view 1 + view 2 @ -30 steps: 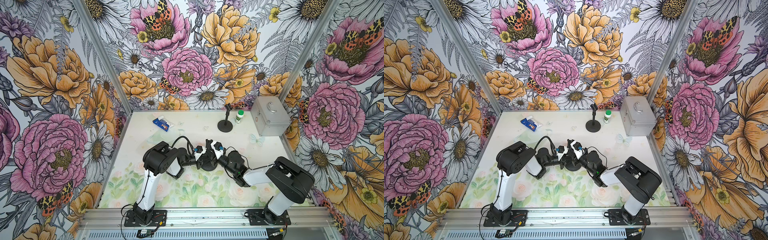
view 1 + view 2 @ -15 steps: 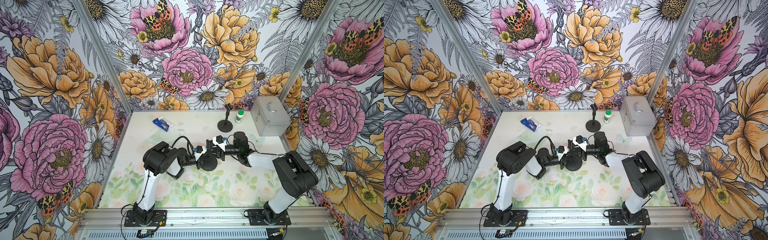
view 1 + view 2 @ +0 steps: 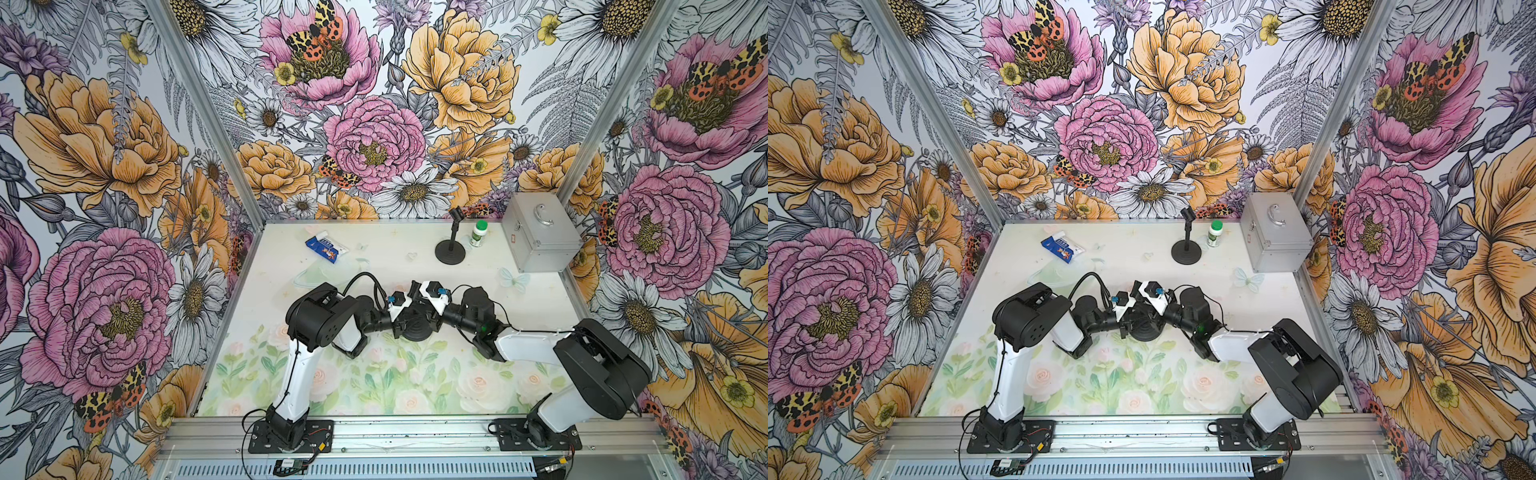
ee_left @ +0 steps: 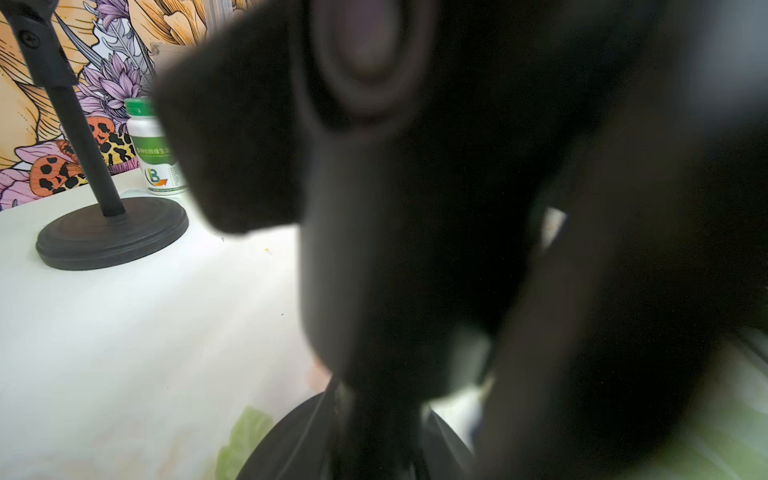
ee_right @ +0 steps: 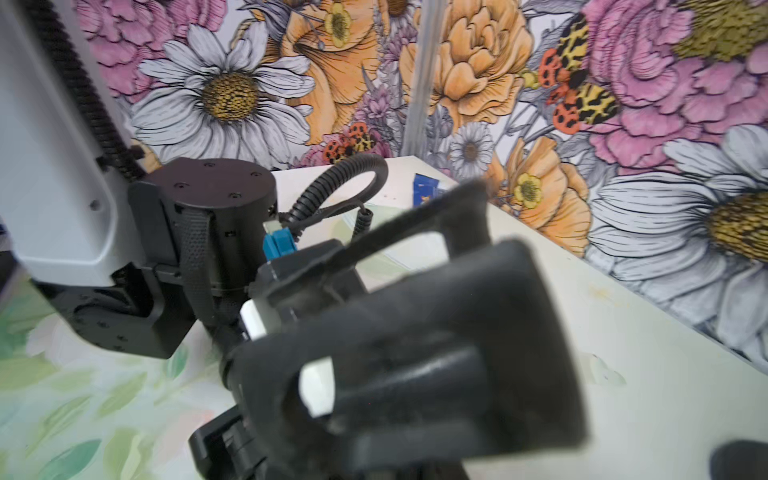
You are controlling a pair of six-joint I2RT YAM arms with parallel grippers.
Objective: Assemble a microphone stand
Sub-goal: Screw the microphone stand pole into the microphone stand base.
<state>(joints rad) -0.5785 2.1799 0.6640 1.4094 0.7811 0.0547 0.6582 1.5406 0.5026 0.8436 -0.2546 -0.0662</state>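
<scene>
A black round base [image 3: 417, 333] lies mid-table in both top views, with a short pole and a black microphone clip [image 5: 419, 353] standing on it. My left gripper [image 3: 404, 323] comes in from the left and my right gripper [image 3: 429, 321] from the right, both meeting over the base. In the left wrist view the base [image 4: 286, 449] shows behind a blurred dark pole [image 4: 374, 415] that fills the jaw space. In the right wrist view the clip hides the fingers. Both grippers look shut on the pole.
A finished microphone stand [image 3: 450, 251] stands at the back, beside a white bottle with a green cap [image 3: 479, 232]. A silver metal case [image 3: 540, 237] sits at the back right. A blue packet [image 3: 326, 248] lies at the back left.
My right arm has turned its wrist a little, with its gripper staying over the base. The left arm and the base have stayed put.
</scene>
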